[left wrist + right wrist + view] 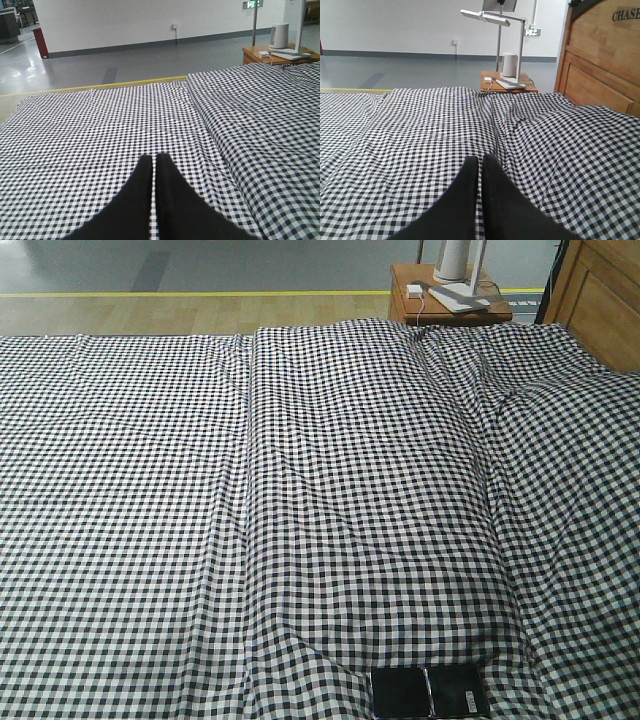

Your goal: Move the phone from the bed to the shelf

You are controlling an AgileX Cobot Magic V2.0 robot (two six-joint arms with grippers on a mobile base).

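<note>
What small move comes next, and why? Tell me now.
Probably open the right jaws and bring them down toward the phone: it lies flat on the bed, right of centre and close to the robot, while both jaws sit shut on nothing.

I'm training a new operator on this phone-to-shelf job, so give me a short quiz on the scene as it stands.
1. True or false: the flat glossy black phone lies on the black-and-white checked bed sheet.
2. The black left tool and black right tool are: A wide open; B shut, empty; C shut on the phone.
3. Fill in: the phone shows only in the ____ view.
Key: 1 true; 2 B; 3 front-facing.
</note>
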